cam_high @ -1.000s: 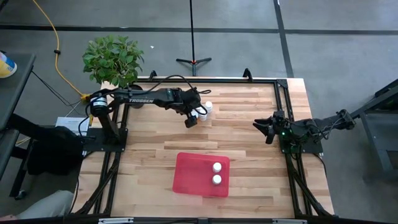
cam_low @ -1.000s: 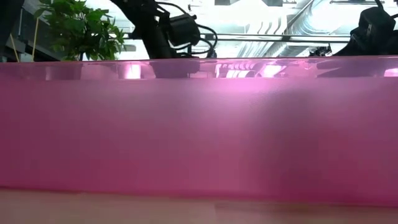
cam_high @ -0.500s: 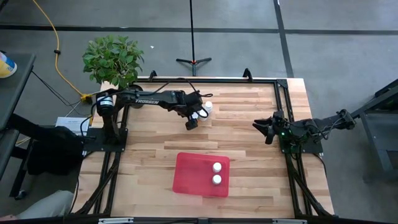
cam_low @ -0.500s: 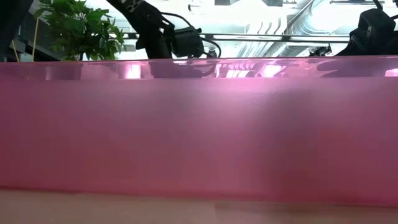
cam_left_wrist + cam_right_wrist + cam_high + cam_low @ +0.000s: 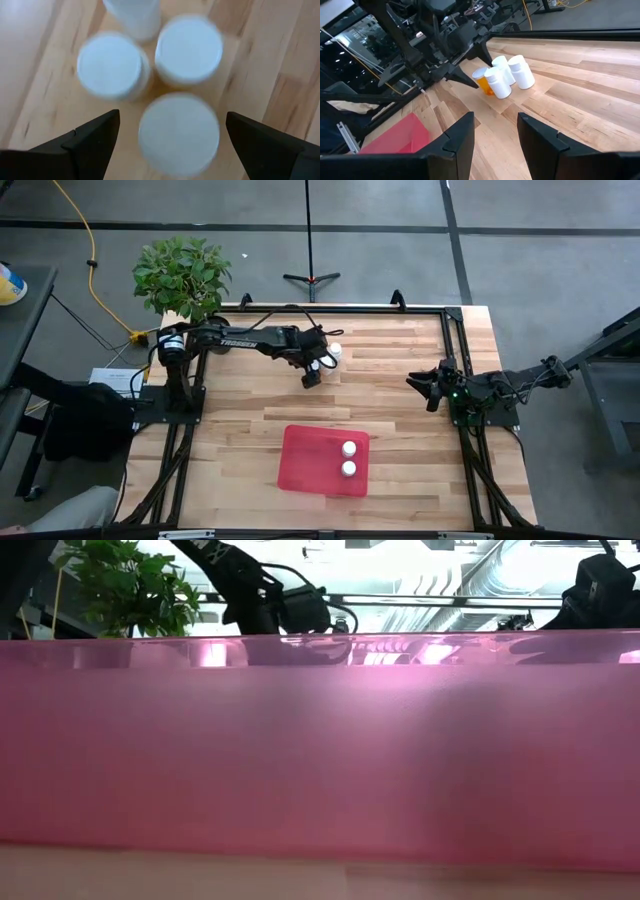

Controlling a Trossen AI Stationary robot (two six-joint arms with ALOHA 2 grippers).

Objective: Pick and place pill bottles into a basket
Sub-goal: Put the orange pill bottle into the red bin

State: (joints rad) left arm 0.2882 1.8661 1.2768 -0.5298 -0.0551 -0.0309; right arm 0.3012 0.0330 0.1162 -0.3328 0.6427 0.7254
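Several pill bottles (image 5: 330,356) with white caps stand close together on their bases on the wooden table, at the far middle. My left gripper (image 5: 172,120) hangs open just above them, slanting down, one finger on either side of the nearest bottle's cap (image 5: 178,134) without touching it. In the right wrist view the cluster (image 5: 502,75) shows one orange body. The basket, a flat red tray (image 5: 305,465), lies near the front edge with two bottles (image 5: 348,458) standing in it. My right gripper (image 5: 428,388) waits partly open at the table's right side.
A potted plant (image 5: 181,273) stands beyond the table's far left corner. The black frame rail (image 5: 340,308) runs along the far edge just behind the bottle cluster. In the low view the tray's red wall (image 5: 320,750) fills nearly the whole picture. Bare wood lies between cluster and tray.
My left gripper has come down toward the bottle cluster, its fingers staying open. The bottles and the tray have kept their places.
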